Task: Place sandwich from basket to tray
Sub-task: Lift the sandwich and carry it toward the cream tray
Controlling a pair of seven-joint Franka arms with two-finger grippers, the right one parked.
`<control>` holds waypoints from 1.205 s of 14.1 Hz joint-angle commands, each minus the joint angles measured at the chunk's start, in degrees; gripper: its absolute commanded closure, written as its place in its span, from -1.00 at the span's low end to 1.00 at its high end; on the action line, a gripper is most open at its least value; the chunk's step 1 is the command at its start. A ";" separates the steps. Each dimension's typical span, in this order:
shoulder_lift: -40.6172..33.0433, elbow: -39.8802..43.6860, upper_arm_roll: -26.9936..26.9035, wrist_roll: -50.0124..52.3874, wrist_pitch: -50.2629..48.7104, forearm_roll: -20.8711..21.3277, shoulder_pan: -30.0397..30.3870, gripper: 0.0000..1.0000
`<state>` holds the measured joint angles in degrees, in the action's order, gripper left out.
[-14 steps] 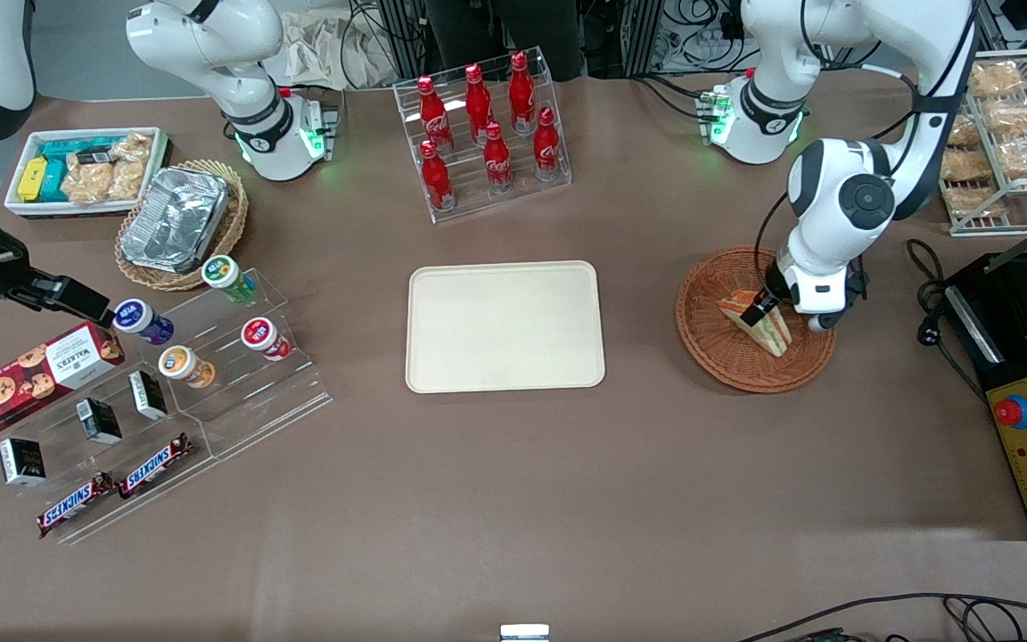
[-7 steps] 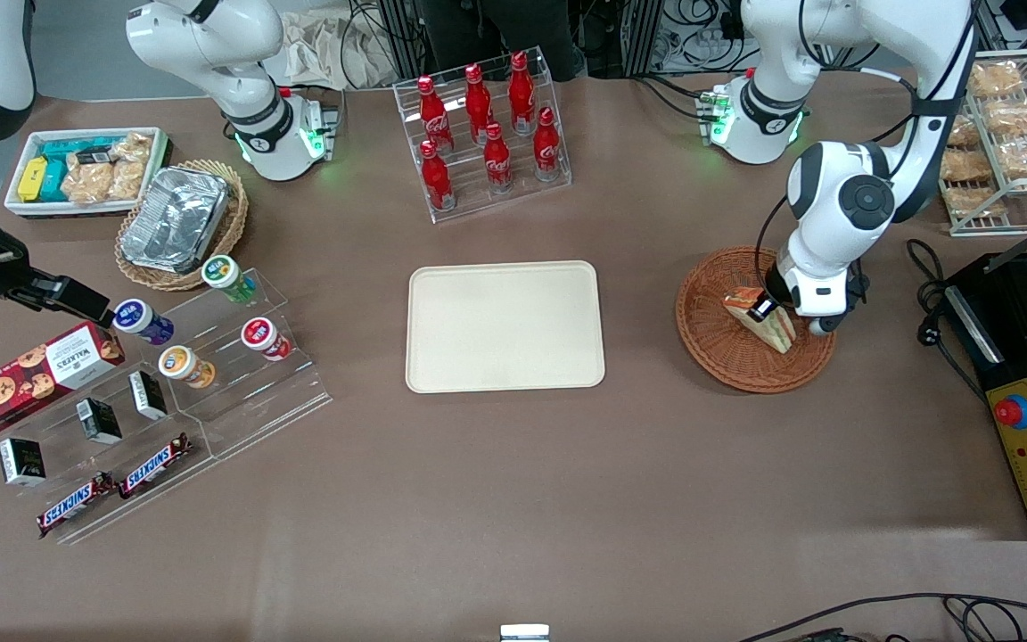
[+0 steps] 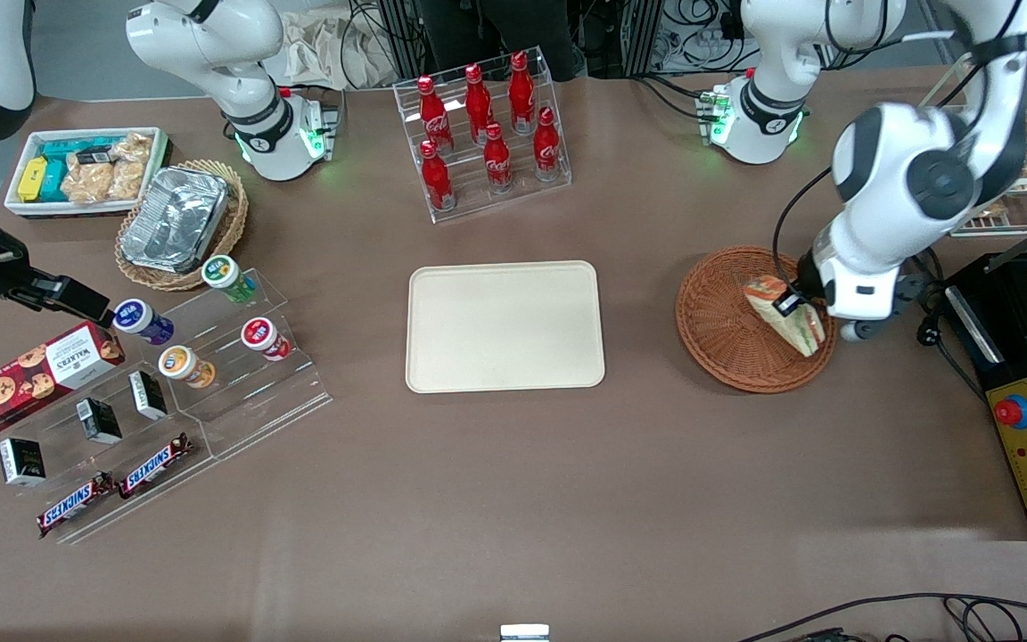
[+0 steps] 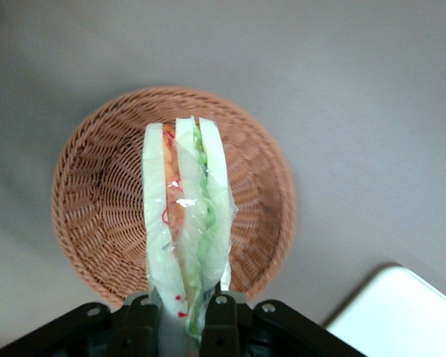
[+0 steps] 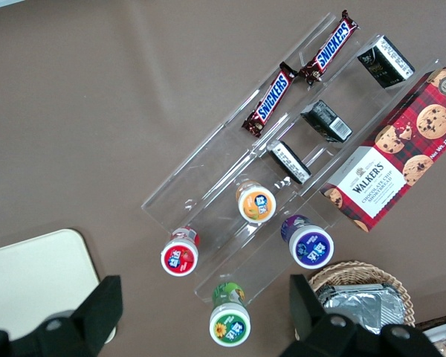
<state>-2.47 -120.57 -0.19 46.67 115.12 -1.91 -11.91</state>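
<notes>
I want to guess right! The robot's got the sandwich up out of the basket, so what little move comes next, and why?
Probably a sideways carry toward the tray. The gripper is shut on the sandwich, which hangs above the basket, seemingly lifted off its weave. The tray lies bare beside the basket, toward the parked arm's end of the table.

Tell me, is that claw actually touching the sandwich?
Touching. The left wrist view shows the gripper with both fingers pressed against the sandwich, above the basket.

White arm [image 3: 915, 174], black pincer [image 3: 788, 304]
</notes>
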 commanded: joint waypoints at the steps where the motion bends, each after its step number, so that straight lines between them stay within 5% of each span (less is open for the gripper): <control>1: 0.27 4.90 2.29 -4.81 -3.85 0.06 -0.30 1.00; 5: -2.28 5.61 8.43 -15.55 -4.20 0.06 -0.30 1.00; 10: -0.62 5.61 19.59 -12.84 -2.89 1.02 -0.65 1.00; 17: 9.74 3.85 20.49 -6.60 11.41 6.38 -10.75 1.00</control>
<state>2.67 -117.42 20.79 37.25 122.15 1.84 -20.23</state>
